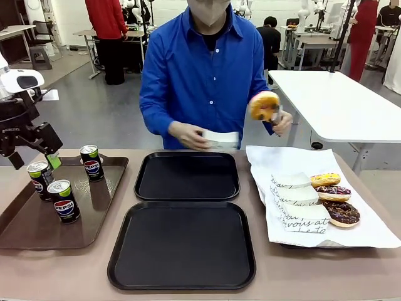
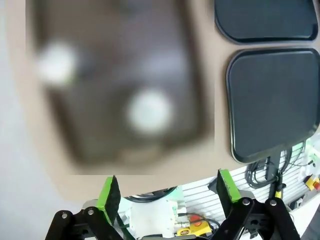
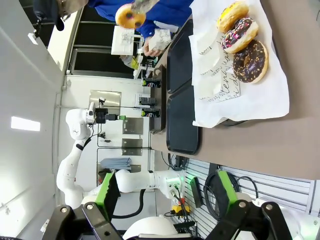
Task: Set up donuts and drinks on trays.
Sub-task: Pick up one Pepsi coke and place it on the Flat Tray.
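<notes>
Both claws gape wide, holding nothing: the left gripper point(image 2: 167, 189) hangs above the glossy brown tray point(image 1: 25, 226), and the right gripper point(image 3: 168, 186) sits off the table's donut end. Two matte black square plastic trays point(image 1: 182, 244) lie mid-table, one behind the other. Three slim black Pepsi cans point(image 1: 64, 200) stand on the brown tray. On white paper point(image 1: 363, 229) lie a yellow glazed donut point(image 1: 325, 180), two chocolate donuts point(image 1: 341, 213) and white printed sleeves point(image 1: 297, 200). Beyond, a person in a blue shirt point(image 1: 200, 81) holds up another yellow donut point(image 1: 264, 105).
</notes>
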You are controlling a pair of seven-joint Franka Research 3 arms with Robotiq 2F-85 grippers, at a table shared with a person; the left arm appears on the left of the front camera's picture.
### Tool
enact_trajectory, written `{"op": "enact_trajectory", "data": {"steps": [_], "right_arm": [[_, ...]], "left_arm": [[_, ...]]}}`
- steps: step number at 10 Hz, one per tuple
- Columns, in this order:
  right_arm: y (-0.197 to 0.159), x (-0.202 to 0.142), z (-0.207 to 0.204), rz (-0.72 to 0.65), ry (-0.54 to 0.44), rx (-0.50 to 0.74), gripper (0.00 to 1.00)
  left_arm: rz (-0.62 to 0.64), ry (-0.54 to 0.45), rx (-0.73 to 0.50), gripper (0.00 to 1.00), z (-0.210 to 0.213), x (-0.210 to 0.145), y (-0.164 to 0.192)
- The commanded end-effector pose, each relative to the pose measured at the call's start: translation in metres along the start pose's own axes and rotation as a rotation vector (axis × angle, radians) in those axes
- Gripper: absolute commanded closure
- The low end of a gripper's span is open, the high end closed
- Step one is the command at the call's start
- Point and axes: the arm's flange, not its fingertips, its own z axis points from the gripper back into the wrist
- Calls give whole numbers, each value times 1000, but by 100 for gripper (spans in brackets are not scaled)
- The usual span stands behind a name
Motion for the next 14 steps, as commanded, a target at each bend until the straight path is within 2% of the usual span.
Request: {"op": "enact_trajectory", "data": {"steps": [1,7,10,12,14], "right_arm": [[0,0,0,7,-2,12,0],[0,0,0,7,-2,12,0],[0,0,0,7,-2,12,0],[0,0,0,7,-2,12,0],[0,0,0,7,-2,12,0]], "left_arm": [[3,42,10,0,5,-2,-6],[-13,33,-10,0,1,-3,-5],[69,-155,153,0,-38,-9,-2],[76,-172,192,0,-57,0,6],[112,-142,172,0,-74,7,10]]}}
